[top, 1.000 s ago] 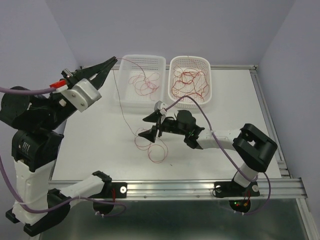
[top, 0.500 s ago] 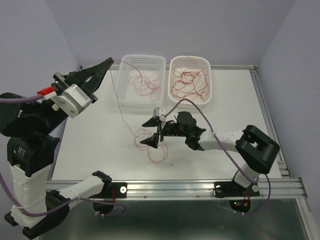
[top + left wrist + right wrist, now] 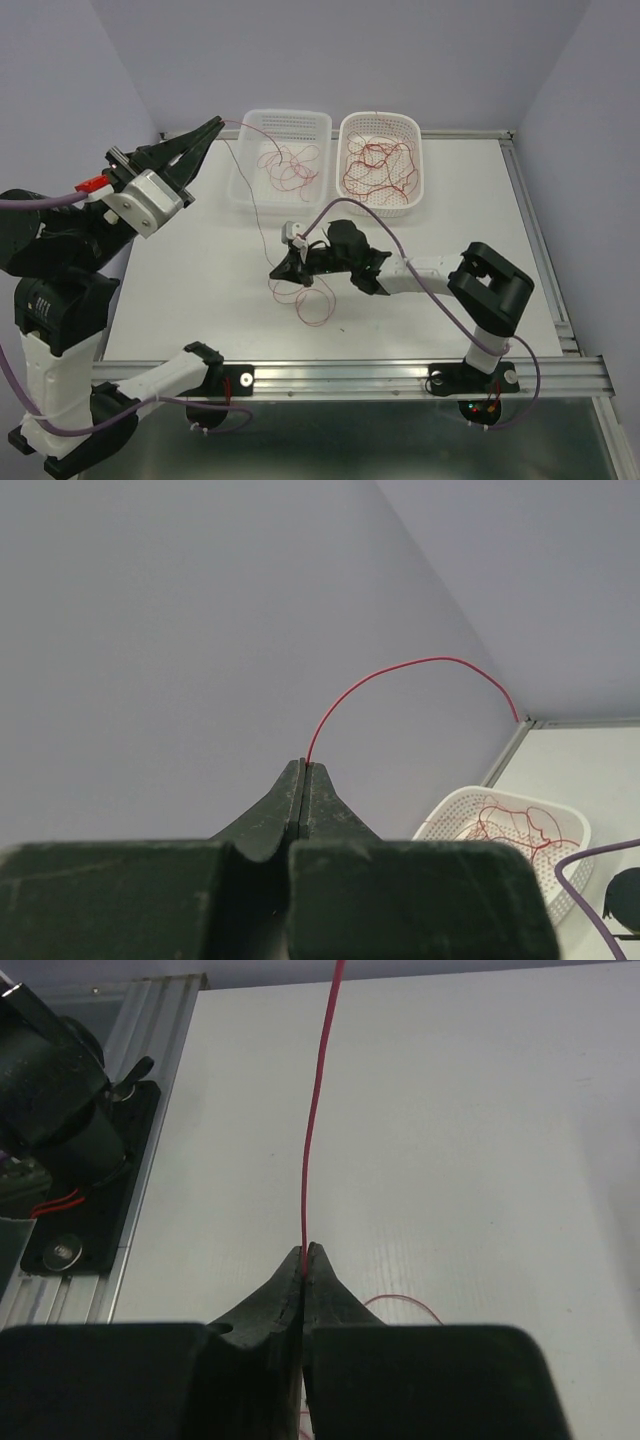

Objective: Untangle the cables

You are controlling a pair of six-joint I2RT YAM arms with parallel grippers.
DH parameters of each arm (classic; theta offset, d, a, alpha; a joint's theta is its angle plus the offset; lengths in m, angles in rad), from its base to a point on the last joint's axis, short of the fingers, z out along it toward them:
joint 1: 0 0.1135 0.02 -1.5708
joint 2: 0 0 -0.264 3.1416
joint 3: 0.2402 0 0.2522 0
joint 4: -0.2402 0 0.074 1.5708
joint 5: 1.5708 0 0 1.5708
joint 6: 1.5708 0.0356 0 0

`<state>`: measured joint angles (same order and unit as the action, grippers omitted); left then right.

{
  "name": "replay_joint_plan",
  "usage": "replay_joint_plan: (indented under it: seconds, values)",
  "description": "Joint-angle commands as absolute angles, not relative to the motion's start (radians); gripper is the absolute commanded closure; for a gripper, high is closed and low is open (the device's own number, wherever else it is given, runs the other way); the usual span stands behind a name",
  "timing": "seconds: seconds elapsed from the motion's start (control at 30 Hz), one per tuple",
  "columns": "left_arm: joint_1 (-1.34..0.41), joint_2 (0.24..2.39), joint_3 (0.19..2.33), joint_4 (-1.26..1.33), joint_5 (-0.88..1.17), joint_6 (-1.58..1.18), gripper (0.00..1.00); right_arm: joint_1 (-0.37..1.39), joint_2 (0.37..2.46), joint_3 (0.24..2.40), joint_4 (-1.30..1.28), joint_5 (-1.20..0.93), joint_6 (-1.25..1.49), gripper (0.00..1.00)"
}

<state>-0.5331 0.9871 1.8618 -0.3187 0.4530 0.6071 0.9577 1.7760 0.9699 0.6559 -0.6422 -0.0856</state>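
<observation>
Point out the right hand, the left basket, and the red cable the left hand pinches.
right hand (image 3: 304, 1251): right wrist view, tips of its shut fingers.
left basket (image 3: 288, 114): top view, far rim.
red cable (image 3: 420, 661): left wrist view, top of its arc.

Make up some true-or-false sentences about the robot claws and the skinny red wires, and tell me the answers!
1. The left claw is pinching a red wire. True.
2. The right claw is wide open. False: it is shut on a red wire too.
3. The left basket and the right basket both hold red wires. True.
4. The left claw lies flat on the table. False: it is raised in the air.
</observation>
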Motion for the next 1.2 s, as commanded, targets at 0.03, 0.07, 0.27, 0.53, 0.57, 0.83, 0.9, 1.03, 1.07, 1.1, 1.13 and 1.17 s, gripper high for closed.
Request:
replay_joint_plan:
  seconds: [0.03, 0.07, 0.27, 0.53, 0.57, 0.83, 0.9, 1.03, 1.07, 1.1, 1.13, 1.17]
  values:
    - [-0.537, 0.94, 1.769, -0.258, 0.372, 0.664, 1.0, 0.962, 1.671, 1.037, 0.618, -0.562, -0.101, 0.99]
    - [-0.538, 0.919, 1.697, -0.25, 0.348, 0.675, 1.0, 0.963, 1.652, 1.054, 0.598, -0.549, -0.103, 0.99]
    - [-0.537, 0.835, 1.407, -0.082, 0.122, 0.733, 1.0, 0.962, 1.562, 1.23, 0.388, -0.477, -0.123, 0.99]
    - [-0.506, 0.816, 1.216, 0.116, 0.011, 0.646, 1.0, 0.962, 1.577, 1.491, 0.276, -0.24, -0.163, 0.99]
    - [-0.5, 0.822, 1.216, 0.129, 0.008, 0.637, 1.0, 0.962, 1.58, 1.509, 0.276, -0.223, -0.163, 0.99]
    - [-0.428, 1.006, 1.296, 0.25, 0.026, 0.565, 1.0, 0.901, 1.73, 1.71, 0.276, -0.181, -0.19, 1.0]
    - [-0.381, 1.084, 1.316, 0.276, 0.076, 0.545, 1.0, 0.873, 1.765, 1.772, 0.276, -0.209, -0.157, 0.99]
    - [-0.316, 1.245, 1.435, 0.301, 0.149, 0.506, 1.0, 0.787, 1.873, 1.882, 0.278, -0.247, -0.109, 0.99]
    - [-0.305, 1.281, 1.463, 0.301, 0.164, 0.5, 1.0, 0.773, 1.919, 1.902, 0.279, -0.259, -0.101, 1.0]
    - [-0.287, 1.351, 1.515, 0.302, 0.184, 0.499, 1.0, 0.747, 1.942, 1.945, 0.29, -0.264, -0.086, 0.99]
    - [-0.281, 1.383, 1.535, 0.311, 0.186, 0.497, 1.0, 0.736, 1.96, 1.959, 0.301, -0.281, -0.078, 0.99]
    - [-0.275, 1.443, 1.552, 0.325, 0.193, 0.499, 1.0, 0.723, 1.995, 1.971, 0.32, -0.293, -0.054, 1.0]
